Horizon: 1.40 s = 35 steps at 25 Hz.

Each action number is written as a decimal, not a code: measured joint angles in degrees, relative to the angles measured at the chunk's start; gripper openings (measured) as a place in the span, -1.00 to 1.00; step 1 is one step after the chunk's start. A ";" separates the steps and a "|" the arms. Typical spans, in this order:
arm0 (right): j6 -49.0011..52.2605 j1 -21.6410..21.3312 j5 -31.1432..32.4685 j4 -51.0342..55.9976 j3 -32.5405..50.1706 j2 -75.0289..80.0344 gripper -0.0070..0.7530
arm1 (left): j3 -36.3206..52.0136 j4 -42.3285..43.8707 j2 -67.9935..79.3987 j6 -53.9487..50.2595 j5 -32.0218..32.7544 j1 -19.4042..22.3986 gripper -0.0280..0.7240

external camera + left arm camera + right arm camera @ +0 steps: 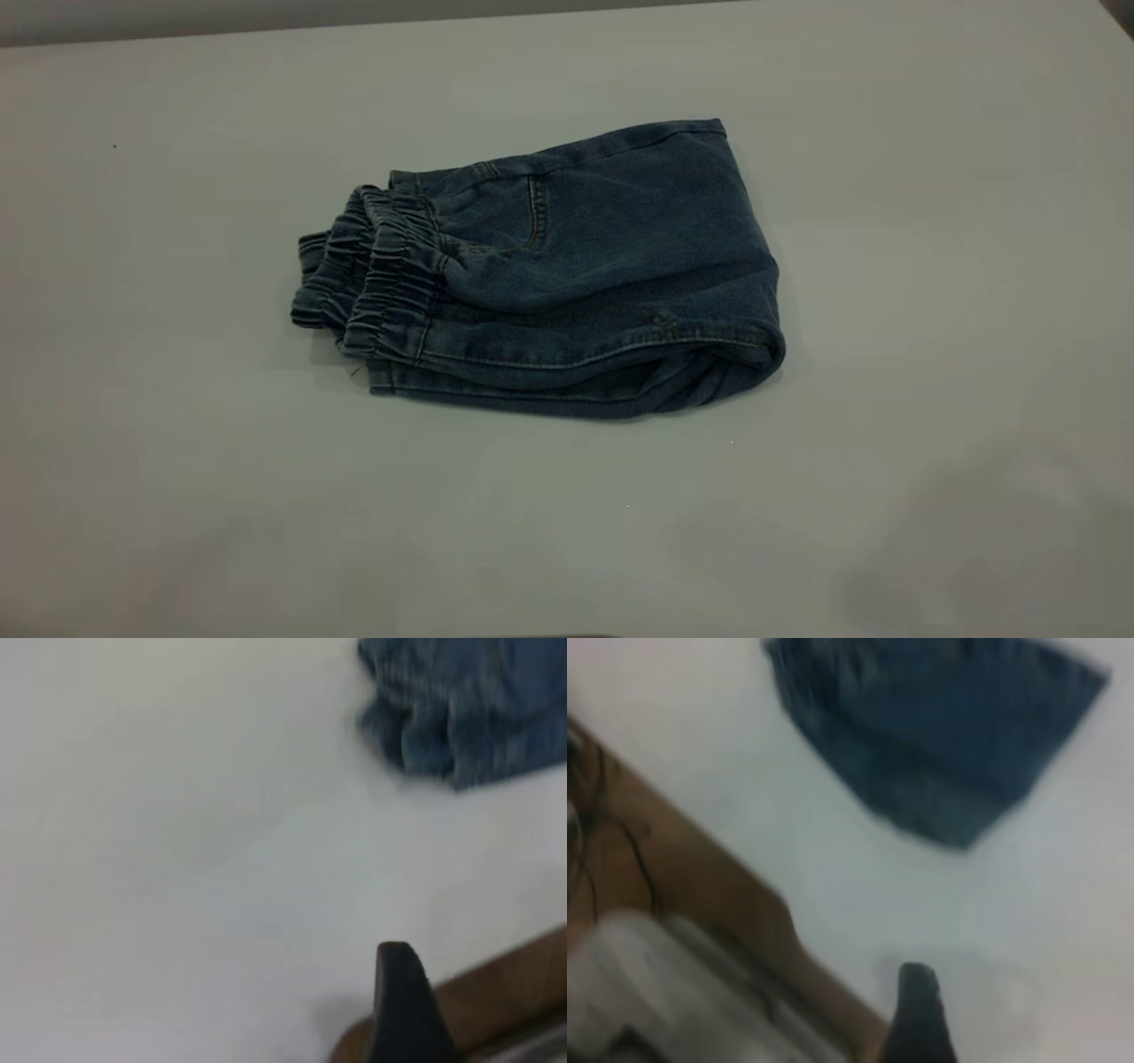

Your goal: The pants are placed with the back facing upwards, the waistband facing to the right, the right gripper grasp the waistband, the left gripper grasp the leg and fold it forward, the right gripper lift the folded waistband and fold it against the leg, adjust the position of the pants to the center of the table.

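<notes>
Folded into a compact bundle near the middle of the table [930,496]: the pants [611,257], denim layers stacked flat. Gathered waistband [383,270] at the left end, doubled over the layers below; rounded fold at the right end; back pocket stitching facing up. Nothing touching the cloth. Left gripper [403,997] well apart from the bundle, low over bare white tabletop by a brown wooden edge [505,988]. Right gripper [919,1014] likewise clear of the denim. Open or closed: cannot tell for either.
</notes>
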 joint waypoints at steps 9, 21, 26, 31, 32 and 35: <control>2.19 0.00 -13.99 -2.08 31.50 -20.84 0.27 | 17.19 -4.09 -8.84 -1.97 0.00 0.00 0.12; 2.95 0.00 -20.32 -0.99 43.09 -37.92 0.27 | 21.78 -7.22 -22.36 -3.41 -0.76 0.00 0.12; 2.95 0.00 -17.66 1.40 42.31 -41.52 0.27 | 22.10 -7.22 -23.71 -3.26 -1.31 0.00 0.12; 2.95 0.00 -10.49 1.35 41.45 -43.18 0.27 | 22.11 -7.22 -23.71 -2.87 -1.58 0.00 0.12; 2.95 0.00 -8.74 0.48 41.51 -43.18 0.27 | 22.16 -7.22 -23.71 -2.82 -1.70 0.00 0.12; 2.95 0.00 -8.04 -1.17 42.04 -43.42 0.27 | 22.76 -7.22 -23.71 -2.70 -2.37 0.00 0.12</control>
